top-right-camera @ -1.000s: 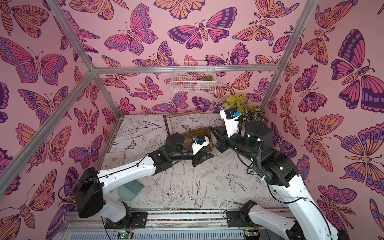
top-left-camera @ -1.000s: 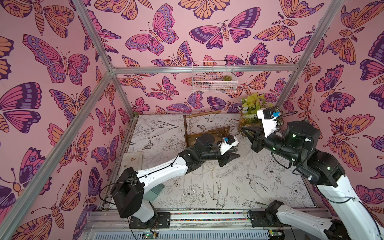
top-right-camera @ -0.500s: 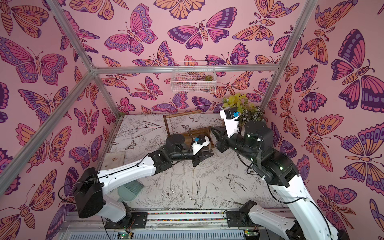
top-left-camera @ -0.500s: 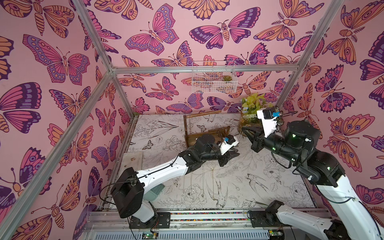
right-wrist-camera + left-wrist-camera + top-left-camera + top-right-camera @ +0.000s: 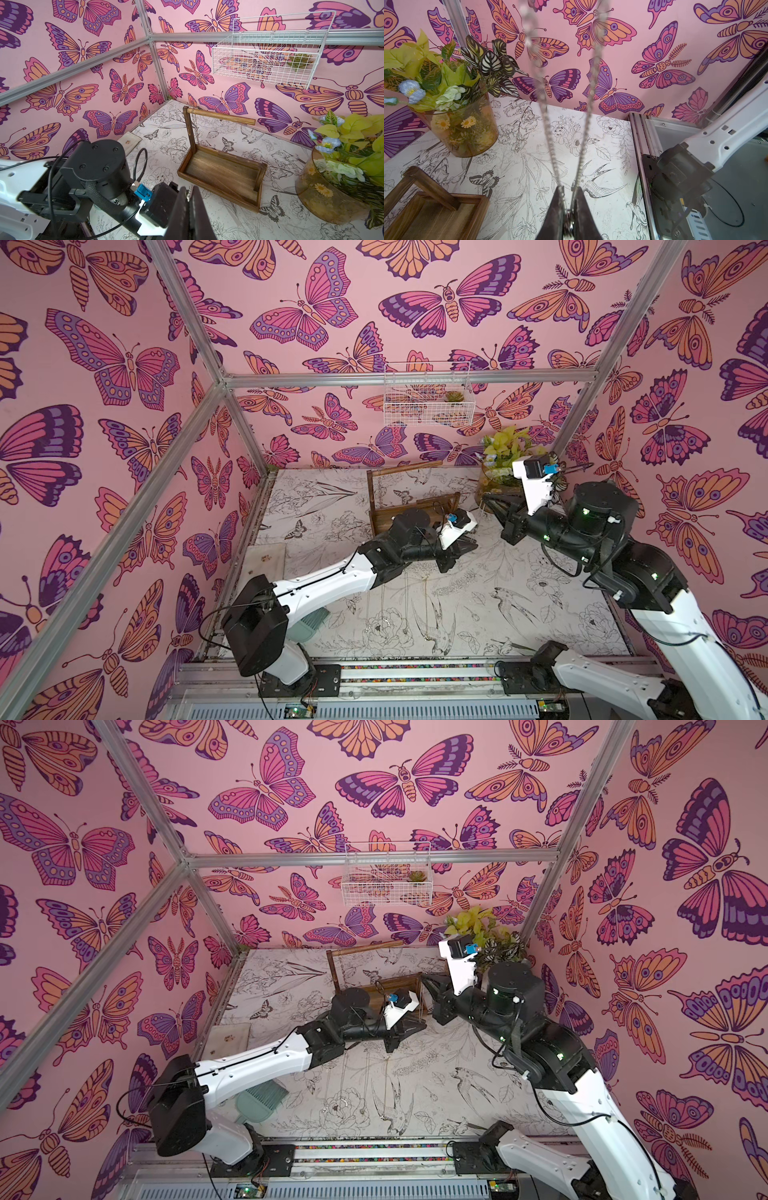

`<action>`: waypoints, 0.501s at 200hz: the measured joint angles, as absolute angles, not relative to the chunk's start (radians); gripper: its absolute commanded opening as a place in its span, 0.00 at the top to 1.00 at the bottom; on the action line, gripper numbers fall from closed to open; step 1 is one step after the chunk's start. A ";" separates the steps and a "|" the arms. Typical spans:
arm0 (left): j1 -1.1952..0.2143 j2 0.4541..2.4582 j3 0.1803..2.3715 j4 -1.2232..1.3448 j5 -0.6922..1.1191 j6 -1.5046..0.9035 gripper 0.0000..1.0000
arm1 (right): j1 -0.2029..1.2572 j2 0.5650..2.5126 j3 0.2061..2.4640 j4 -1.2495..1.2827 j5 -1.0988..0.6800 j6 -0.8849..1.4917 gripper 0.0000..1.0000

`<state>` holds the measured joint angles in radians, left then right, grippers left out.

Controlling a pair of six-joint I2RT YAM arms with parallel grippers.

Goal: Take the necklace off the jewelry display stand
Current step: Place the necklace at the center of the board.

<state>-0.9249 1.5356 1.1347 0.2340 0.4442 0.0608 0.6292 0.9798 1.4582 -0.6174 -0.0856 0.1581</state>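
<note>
1. The necklace (image 5: 552,145) is clamped by both the left pincer (image 5: 568,188) and the right pincer (image 5: 188,188), clear of the stand (image 5: 224,117).
2. One grip should be released before the chain is lowered slackly onto the desk (image 5: 519,614).

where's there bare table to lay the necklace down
Bare table at the front right, between the left arm and right arm; also at the back, between the jewelry display stand and the left-side wall. Crowded: off the stand's end nearest the vase, where the left end effector and right end effector hold the necklace.
</note>
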 measured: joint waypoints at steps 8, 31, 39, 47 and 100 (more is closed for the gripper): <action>-0.926 1.536 1.134 0.234 0.440 0.058 0.90 | 0.629 0.980 1.449 -0.614 -0.083 0.160 1.00; -0.939 1.535 1.124 0.232 0.420 0.040 0.90 | 0.629 0.978 1.408 -0.601 -0.076 0.168 1.00; -0.946 1.532 1.112 0.232 0.409 0.035 0.91 | 0.629 0.977 1.391 -0.598 -0.075 0.175 1.00; -0.953 1.528 1.098 0.231 0.397 0.028 0.90 | 0.629 0.975 1.369 -0.590 -0.072 0.181 1.00; -1.011 1.483 0.988 0.206 0.316 -0.031 0.90 | 0.629 0.968 1.235 -0.546 -0.071 0.221 1.00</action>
<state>-1.0111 1.4826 0.9878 0.2062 0.3157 -0.0307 0.6292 0.9680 1.2354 -0.5457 -0.0708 0.2214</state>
